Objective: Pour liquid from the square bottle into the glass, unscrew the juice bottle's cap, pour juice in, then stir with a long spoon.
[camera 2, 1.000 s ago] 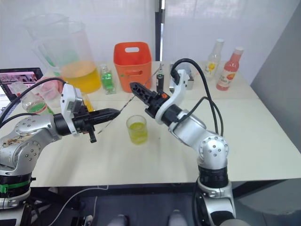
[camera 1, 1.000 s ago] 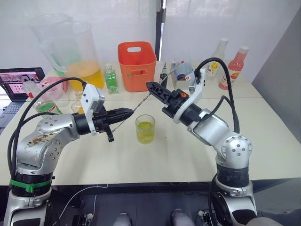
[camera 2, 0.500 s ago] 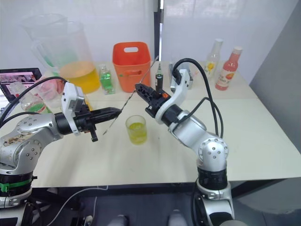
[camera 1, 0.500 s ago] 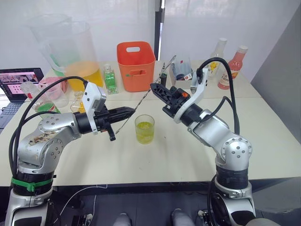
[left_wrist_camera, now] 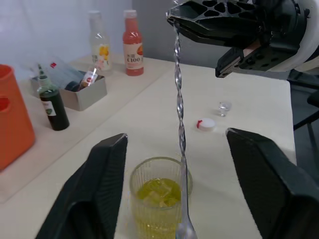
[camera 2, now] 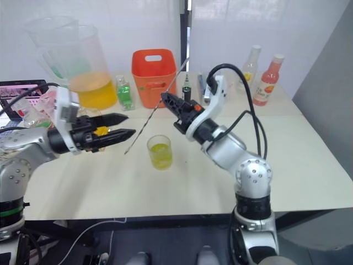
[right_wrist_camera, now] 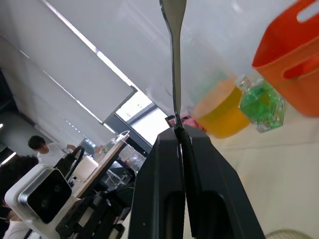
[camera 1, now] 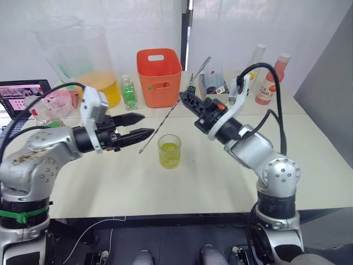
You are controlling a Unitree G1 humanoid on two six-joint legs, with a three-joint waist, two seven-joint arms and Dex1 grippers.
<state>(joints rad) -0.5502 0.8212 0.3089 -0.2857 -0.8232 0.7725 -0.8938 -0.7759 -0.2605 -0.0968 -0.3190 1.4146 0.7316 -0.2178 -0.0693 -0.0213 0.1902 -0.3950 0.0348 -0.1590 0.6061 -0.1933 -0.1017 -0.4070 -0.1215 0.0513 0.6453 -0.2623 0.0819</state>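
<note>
Above the glass (camera 1: 169, 151), right gripper (camera 1: 184, 97) jaws pinching long spoon (camera 1: 172, 113), left gripper (camera 1: 139, 126) jaws apart

The pink bottle (left_wrist_camera: 132, 43) at the far side of the desk (left_wrist_camera: 149, 119) carries a label that seems to read "C100". The yellow-labelled clear bottle (left_wrist_camera: 100, 41) beside it and the small dark bottle (left_wrist_camera: 52, 104) bear labels too small to read.
</note>
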